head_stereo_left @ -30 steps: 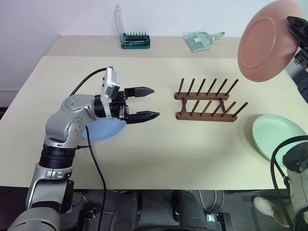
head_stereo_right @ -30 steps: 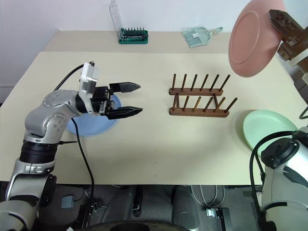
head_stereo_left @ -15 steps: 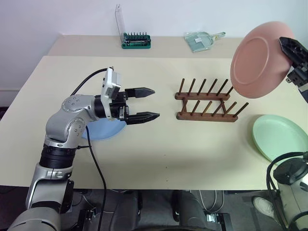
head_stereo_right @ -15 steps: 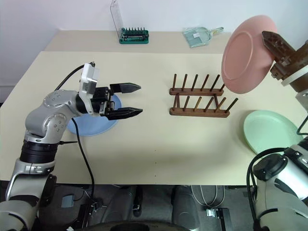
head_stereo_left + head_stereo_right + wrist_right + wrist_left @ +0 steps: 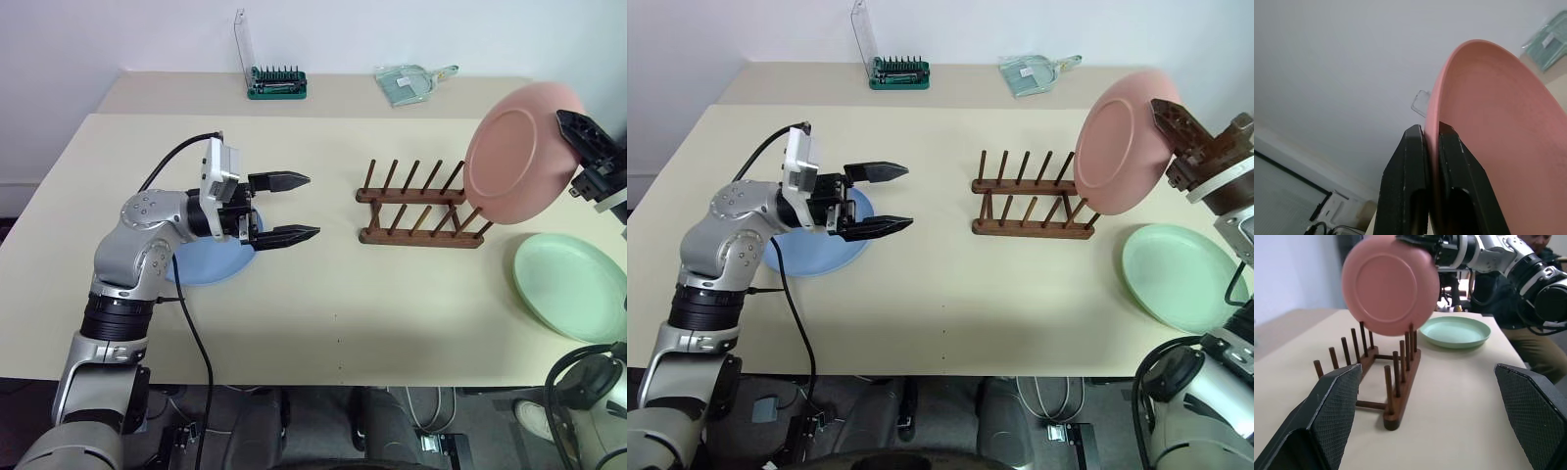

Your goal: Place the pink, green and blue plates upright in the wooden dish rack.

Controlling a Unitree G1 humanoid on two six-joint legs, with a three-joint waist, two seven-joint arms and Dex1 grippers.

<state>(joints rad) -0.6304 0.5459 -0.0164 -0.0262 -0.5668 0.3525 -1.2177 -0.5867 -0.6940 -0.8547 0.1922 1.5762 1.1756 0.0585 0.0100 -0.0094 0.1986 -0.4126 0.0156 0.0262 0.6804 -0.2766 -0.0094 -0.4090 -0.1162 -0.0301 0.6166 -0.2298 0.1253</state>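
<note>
**Pink plate poised over the rack's right end**

We pinch the pink plate by its right rim in our right gripper, holding it on edge above the right end of the wooden dish rack. To seat it well, we judge we should square its lower edge between two peg pairs, then lower gently. Our left gripper hangs spread wide, left of the rack, over the blue plate. Near and right lies the green plate.
</note>
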